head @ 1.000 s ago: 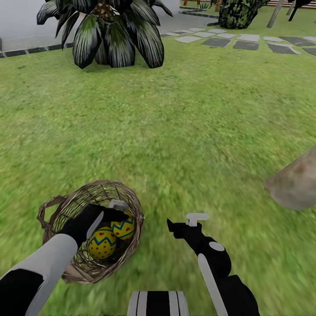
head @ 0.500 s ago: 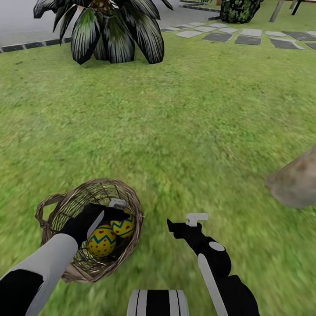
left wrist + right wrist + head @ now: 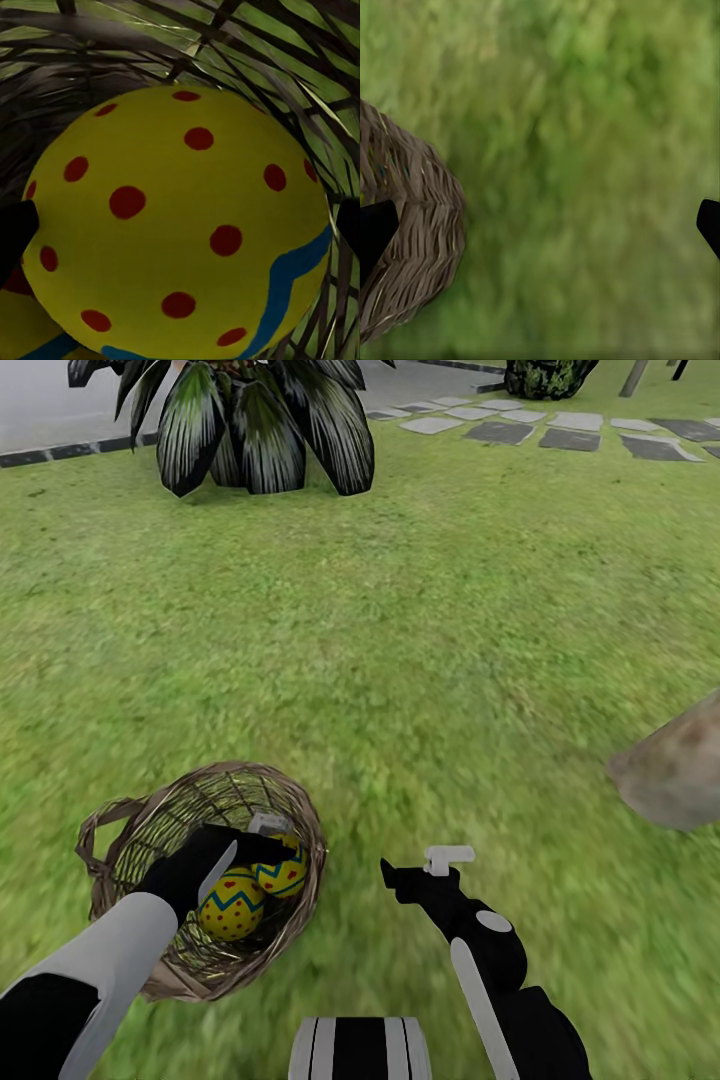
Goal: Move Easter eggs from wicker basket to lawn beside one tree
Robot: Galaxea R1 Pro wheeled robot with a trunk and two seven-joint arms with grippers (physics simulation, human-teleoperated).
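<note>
Head view: wicker basket sits on the lawn at about 7 o'clock in the picture, tilted a little, handle loop at its 9 o'clock side. Two Easter eggs show inside it, touching each other: one nearer the robot, one at 1 o'clock from the first. A third egg cannot be made out from here.

Left gripper is down inside the basket, over the eggs. In the left wrist view a yellow egg with red dots sits between the two dark fingertips, one on each side, with the edge of another egg beside it and the weave behind. Fingers spread about an egg's width; whether they press the shell I cannot tell.

Right gripper hangs over bare grass at 3 o'clock of the basket, near it but apart. Right wrist view: fingertips wide apart at the frame edges, nothing between them but grass, basket wall beside one tip.

Dark-fronded palm at 11 o'clock, far off. Paving slabs at 1 o'clock. Grey-brown trunk base at 3 o'clock on the lawn, well apart from the basket.
</note>
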